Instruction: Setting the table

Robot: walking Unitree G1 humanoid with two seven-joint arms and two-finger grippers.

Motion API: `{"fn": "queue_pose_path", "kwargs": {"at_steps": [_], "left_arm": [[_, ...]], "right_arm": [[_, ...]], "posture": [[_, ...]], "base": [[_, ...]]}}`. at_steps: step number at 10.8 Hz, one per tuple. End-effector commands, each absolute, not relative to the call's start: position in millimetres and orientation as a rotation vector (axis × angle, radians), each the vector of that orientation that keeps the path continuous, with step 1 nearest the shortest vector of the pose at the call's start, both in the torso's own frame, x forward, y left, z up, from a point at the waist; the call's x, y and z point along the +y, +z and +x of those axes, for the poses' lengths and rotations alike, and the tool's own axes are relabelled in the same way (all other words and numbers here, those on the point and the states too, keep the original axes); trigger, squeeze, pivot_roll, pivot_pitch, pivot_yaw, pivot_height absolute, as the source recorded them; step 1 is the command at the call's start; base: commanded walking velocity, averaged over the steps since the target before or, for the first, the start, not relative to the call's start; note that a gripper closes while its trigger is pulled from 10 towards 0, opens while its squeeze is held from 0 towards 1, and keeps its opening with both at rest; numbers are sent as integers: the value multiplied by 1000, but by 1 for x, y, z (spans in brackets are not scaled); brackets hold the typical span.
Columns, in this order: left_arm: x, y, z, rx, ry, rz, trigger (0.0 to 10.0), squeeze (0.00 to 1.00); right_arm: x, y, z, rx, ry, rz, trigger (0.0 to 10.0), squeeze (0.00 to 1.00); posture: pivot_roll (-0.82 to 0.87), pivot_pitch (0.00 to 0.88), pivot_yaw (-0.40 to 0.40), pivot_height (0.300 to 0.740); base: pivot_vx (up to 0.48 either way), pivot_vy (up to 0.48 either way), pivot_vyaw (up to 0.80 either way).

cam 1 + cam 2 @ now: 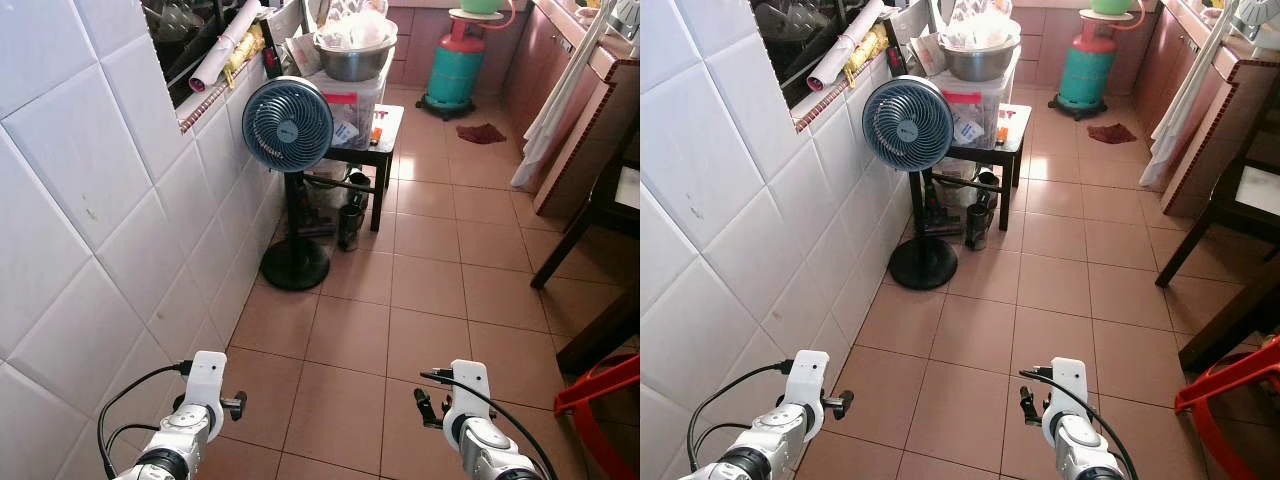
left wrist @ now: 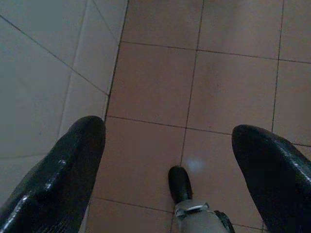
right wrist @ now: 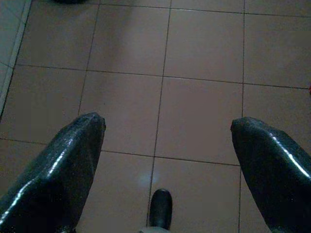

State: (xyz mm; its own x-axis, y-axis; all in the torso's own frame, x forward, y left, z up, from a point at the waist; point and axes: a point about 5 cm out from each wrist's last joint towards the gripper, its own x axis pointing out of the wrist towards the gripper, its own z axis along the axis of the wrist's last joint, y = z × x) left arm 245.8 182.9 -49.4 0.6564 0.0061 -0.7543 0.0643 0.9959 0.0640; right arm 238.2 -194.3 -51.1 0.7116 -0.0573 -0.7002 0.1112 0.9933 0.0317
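Note:
Both arms hang low over a brown tiled floor [image 1: 400,300]. In the left wrist view my left gripper [image 2: 167,131] is open, its two black fingers [image 2: 68,165] wide apart above bare tiles beside the white wall. My right gripper [image 3: 167,124] is open too, with floor tiles between its fingers [image 3: 63,165]. My left arm [image 1: 195,410] and right arm [image 1: 468,410] show at the bottom of the eye views. A dark wooden table [image 1: 610,190] stands at the right edge. A metal bowl [image 1: 355,55] sits on a plastic box ahead.
A white tiled wall [image 1: 100,200] runs along my left. A blue standing fan [image 1: 288,125] and a small black stool [image 1: 375,150] stand ahead by the wall. A green gas cylinder [image 1: 457,65] is at the back. A red plastic chair [image 1: 600,395] is near right.

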Motion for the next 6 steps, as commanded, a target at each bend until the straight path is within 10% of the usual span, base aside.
{"fn": "queue_pose_path", "kwargs": {"at_steps": [1, 6], "left_arm": [[182, -51, 244, 866, -30, 86, 10000, 0], [180, -52, 243, 864, -21, 61, 10000, 0]], "right_arm": [[-195, -55, 232, 786, -102, 85, 10000, 0], [-201, -79, 189, 928, -68, 105, 10000, 0]], "posture": [[56, 0, 28, 740], [64, 0, 14, 740]], "base": [[0, 0, 0], [0, 0, 0]]}}
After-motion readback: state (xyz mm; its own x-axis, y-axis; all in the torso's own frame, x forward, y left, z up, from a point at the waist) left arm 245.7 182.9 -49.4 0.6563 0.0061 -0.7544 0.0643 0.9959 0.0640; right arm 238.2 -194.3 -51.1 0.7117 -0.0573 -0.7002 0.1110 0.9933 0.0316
